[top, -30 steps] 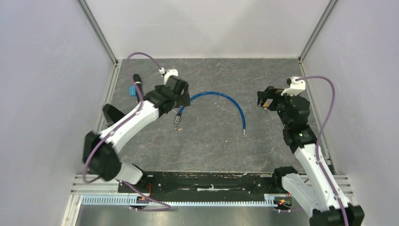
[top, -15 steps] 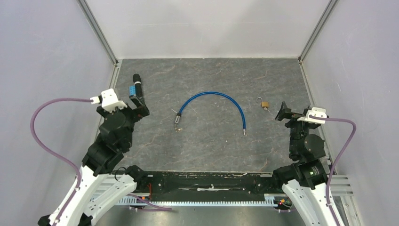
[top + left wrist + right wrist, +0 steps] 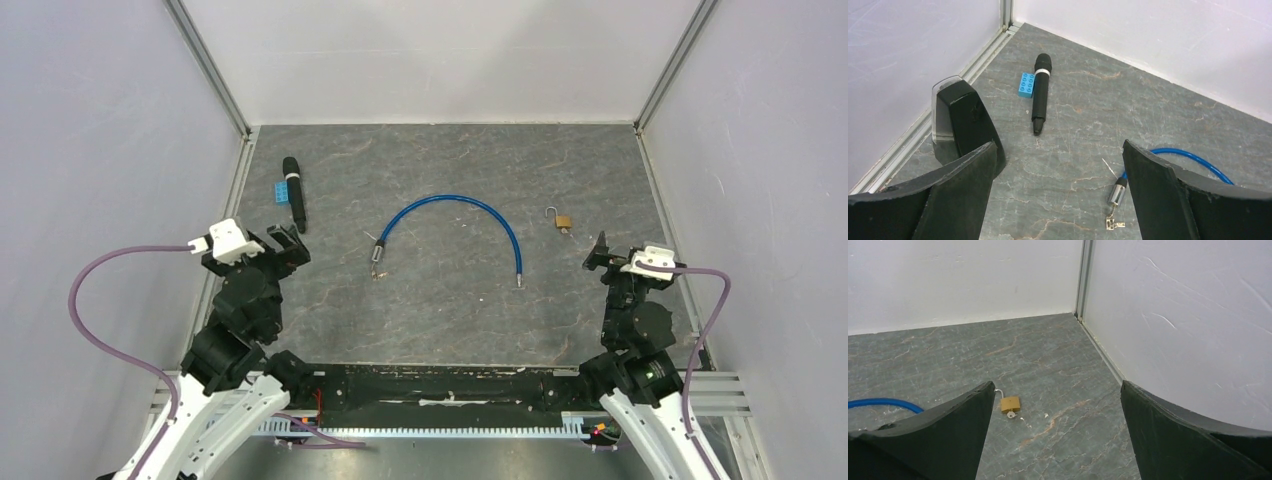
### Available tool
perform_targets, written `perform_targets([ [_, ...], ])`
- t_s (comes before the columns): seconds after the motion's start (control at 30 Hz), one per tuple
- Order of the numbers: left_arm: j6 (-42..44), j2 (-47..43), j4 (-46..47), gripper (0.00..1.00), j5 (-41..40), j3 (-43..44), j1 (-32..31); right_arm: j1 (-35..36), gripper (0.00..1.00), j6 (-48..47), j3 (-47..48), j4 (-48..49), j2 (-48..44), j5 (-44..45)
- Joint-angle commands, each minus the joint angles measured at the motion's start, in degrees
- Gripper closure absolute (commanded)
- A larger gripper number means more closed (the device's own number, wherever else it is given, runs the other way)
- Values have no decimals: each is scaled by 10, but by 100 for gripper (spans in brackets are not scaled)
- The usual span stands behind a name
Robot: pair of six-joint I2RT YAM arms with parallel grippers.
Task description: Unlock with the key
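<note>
A small brass padlock [image 3: 562, 219] lies on the table at the right, its shackle raised like an open hook. In the right wrist view the padlock [image 3: 1011, 403] has a silver key [image 3: 1010, 413] in its underside. My right gripper [image 3: 598, 252] is open and empty, near and right of the padlock, apart from it; it also shows in the right wrist view [image 3: 1058, 390]. My left gripper [image 3: 285, 245] is open and empty at the left edge and also shows in the left wrist view [image 3: 1058, 147]. A second small key [image 3: 1113, 223] lies at the blue cable's metal end [image 3: 1117, 192].
A blue cable [image 3: 450, 203] arcs across the middle of the table. A black microphone [image 3: 292, 193] and a blue toy brick [image 3: 283, 190] lie at the far left. White walls with metal rails enclose the table on three sides.
Both arms have pulled back toward their bases. The left gripper left the cable's end; the right gripper left the padlock, which now lies uncovered on the table.
</note>
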Motion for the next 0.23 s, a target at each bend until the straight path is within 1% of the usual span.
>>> perform_targets([
  [0.0,21,-7,41,0,-28,-5,2,6,2,-17,-8,47,-12,-4],
  [0.2,8,11,40,1,-6,-5,2,7,2,-16,-14,51,-15,-6],
])
